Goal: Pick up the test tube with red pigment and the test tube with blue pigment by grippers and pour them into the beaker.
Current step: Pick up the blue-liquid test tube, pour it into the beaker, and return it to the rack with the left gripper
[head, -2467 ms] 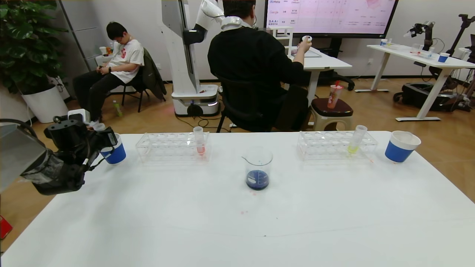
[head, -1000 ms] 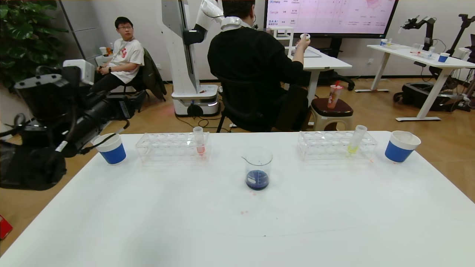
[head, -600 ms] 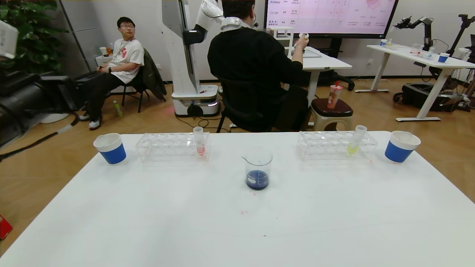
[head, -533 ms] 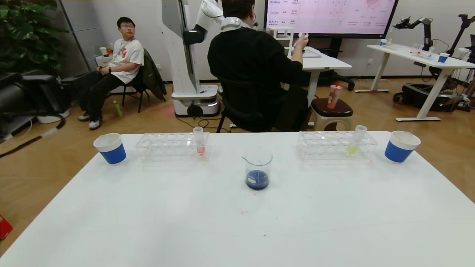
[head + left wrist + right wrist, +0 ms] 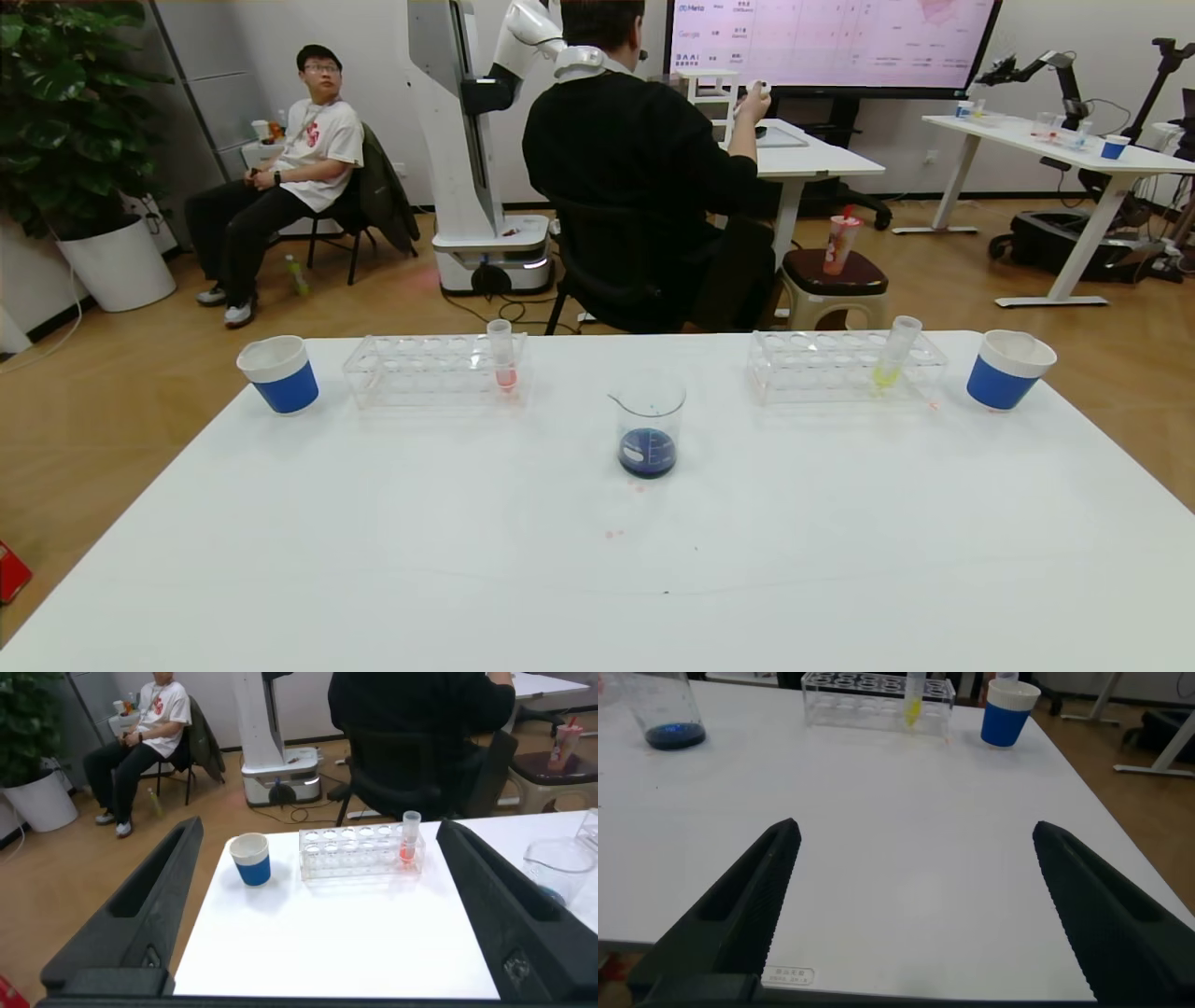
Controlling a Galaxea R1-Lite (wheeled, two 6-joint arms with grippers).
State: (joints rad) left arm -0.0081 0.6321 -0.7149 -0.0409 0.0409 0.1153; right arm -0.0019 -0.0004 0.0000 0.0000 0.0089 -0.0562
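Observation:
The beaker (image 5: pixel 650 429) stands mid-table with dark blue liquid in its bottom; it also shows in the left wrist view (image 5: pixel 561 863) and the right wrist view (image 5: pixel 668 714). The test tube with red pigment is in the left rack and the test tube with blue pigment is out of view. Neither gripper shows in the head view. My left gripper (image 5: pixel 318 831) is open and empty, back from the table's left part. My right gripper (image 5: pixel 915 829) is open and empty over the table's right front.
A left rack (image 5: pixel 434 369) holds the test tube with red pigment (image 5: pixel 502 355). A right rack (image 5: pixel 845 364) holds a yellow-green tube (image 5: pixel 892 355). Blue-and-white paper cups stand far left (image 5: pixel 280 373) and far right (image 5: pixel 1006 369). People sit beyond the table.
My left arm has drawn back from the left paper cup, swung up and to the left, and left the head view. Things on the table have not moved.

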